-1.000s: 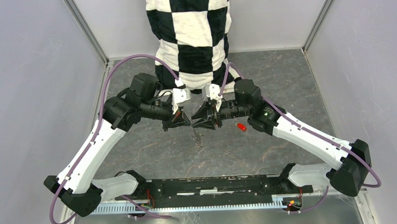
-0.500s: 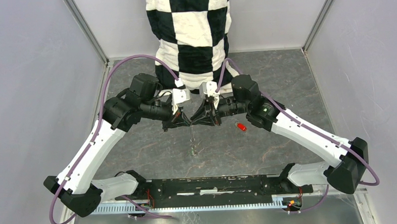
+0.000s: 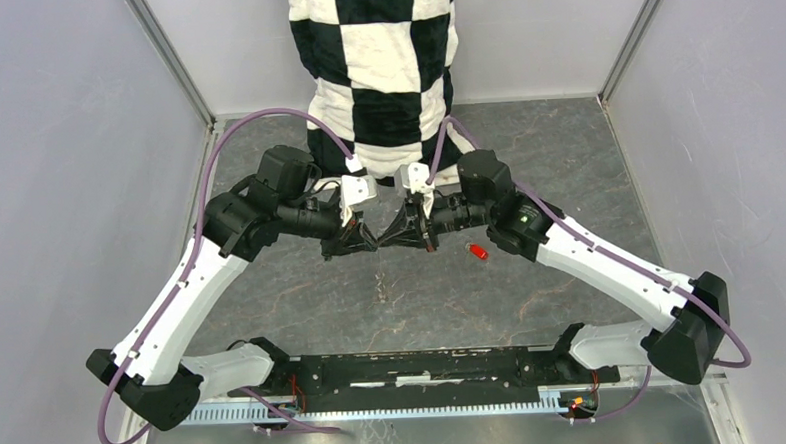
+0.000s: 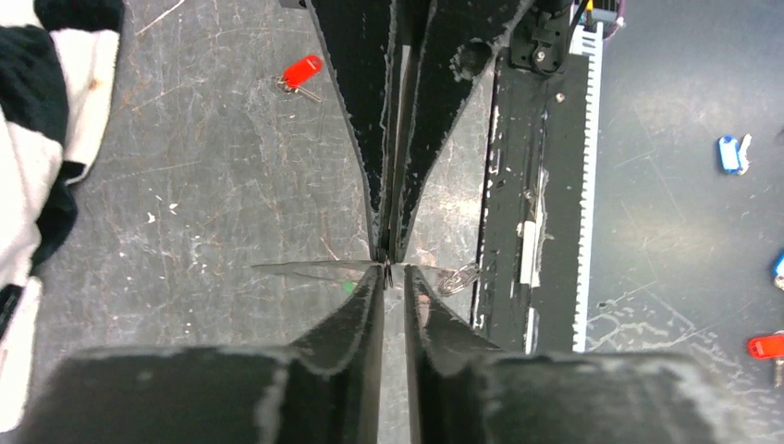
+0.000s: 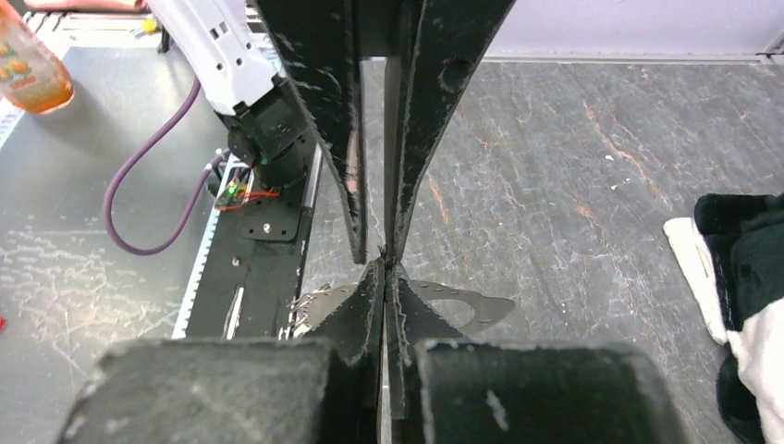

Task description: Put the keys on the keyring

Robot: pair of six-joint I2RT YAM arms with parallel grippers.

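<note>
Above the middle of the surface (image 3: 302, 296): the two arms meet tip to tip, raised off the grey stone-patterned top.
Left end effector (image 3: 368, 241): starting to open, a small gap between its fingertips at the thin wire of the keyring (image 4: 305, 268).
Right end effector (image 3: 387, 238): closed to a hairline gap, its tips against the same spot on the wire; whether it grips the wire cannot be told.
Keyring: held in the air between the two tips; a silvery strand runs out to either side of them.
Green key (image 4: 349, 287): only a small green speck just beside the wire, too small to read further.
Red key (image 3: 478, 250): lying flat on the surface, near the right arm's wrist, apart from the keyring.
Checked cloth (image 3: 382, 52): black and white, at the far edge behind both arms.
</note>
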